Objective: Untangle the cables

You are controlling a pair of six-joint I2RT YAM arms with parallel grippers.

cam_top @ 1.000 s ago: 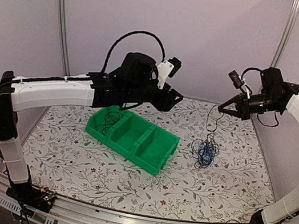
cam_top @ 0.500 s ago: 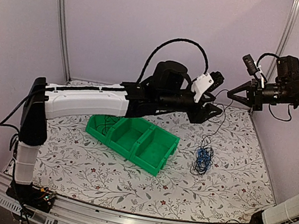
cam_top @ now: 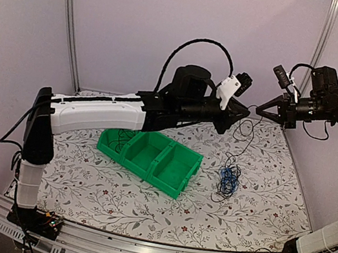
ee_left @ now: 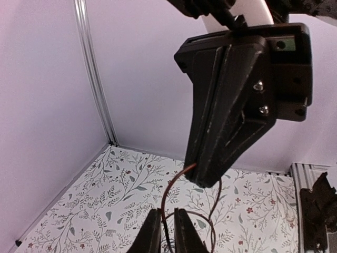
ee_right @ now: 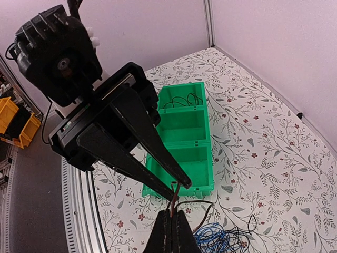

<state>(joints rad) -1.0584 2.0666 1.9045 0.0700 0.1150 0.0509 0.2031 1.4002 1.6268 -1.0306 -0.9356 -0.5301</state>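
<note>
Green bin (cam_top: pixel 168 185), three compartments, stands left of centre on the floral cloth (cam_top: pixel 80 183); its left compartment contains a black coil (cam_top: pixel 125 135). To its right, apart from it, the cables (cam_top: pixel 231 177) lie on the cloth as a blue-and-black tangle. One dark strand (ee_left: pixel 163 211) rises from the tangle to the two grippers, which meet tip to tip in the air above it.

Left gripper (ee_left: pixel 167 234): jaws a narrow gap apart, with the strand running up between the fingers and lying close against one of them; whether it is pinched cannot be told.

Right gripper (ee_right: pixel 171 232): jaws pressed together, clamped on the strand, which emerges at the tips and loops downward.
</note>
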